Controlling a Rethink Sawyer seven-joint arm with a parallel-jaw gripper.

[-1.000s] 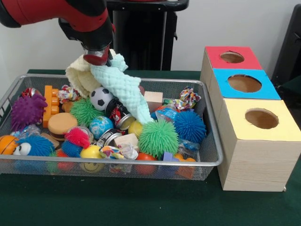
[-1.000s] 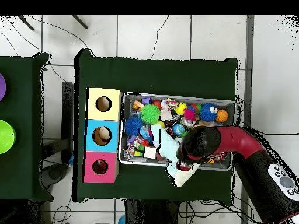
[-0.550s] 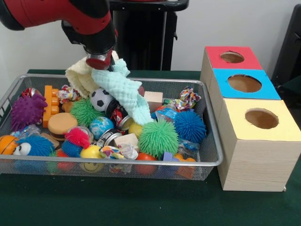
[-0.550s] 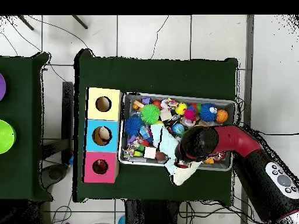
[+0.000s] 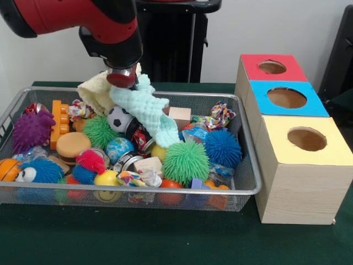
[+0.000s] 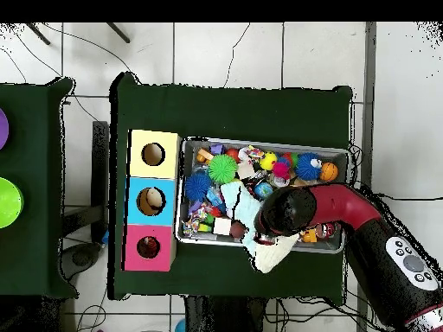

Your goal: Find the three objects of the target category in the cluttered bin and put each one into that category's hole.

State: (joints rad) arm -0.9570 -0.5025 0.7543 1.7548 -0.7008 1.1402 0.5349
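Item: red and black Sawyer arm, its gripper (image 5: 122,79) hung over the far rim of the silver wire-mesh bin (image 5: 249,182), pinched shut on a mint-green knobbly cloth (image 5: 148,112) together with a cream-yellow fuzzy cloth (image 5: 95,91); the actual fingertips were buried in fabric. The mint cloth was held by its upper end, so its length trailed down across the toys toward a green spiky rubber ball (image 5: 185,161); the cream cloth bunched over the bin's back edge. Judged purpose of the hold: lowering the soft cloths, presumably the target category, over the clutter. Bin contents: blue spiky ball (image 5: 222,147), purple spiky ball (image 5: 32,131), small soccer ball (image 5: 118,116), globe-printed ball (image 5: 118,148), pale wooden cube (image 5: 180,117), orange plastic brick (image 5: 58,122), knotted multicoloured rope toys (image 5: 219,115). Beside the bin, a row of three wooden boxes, each with a round hole: red-topped box (image 5: 289,68), blue-topped box (image 5: 311,102), yellow-topped box (image 5: 333,144). Their interiors were unreadable.
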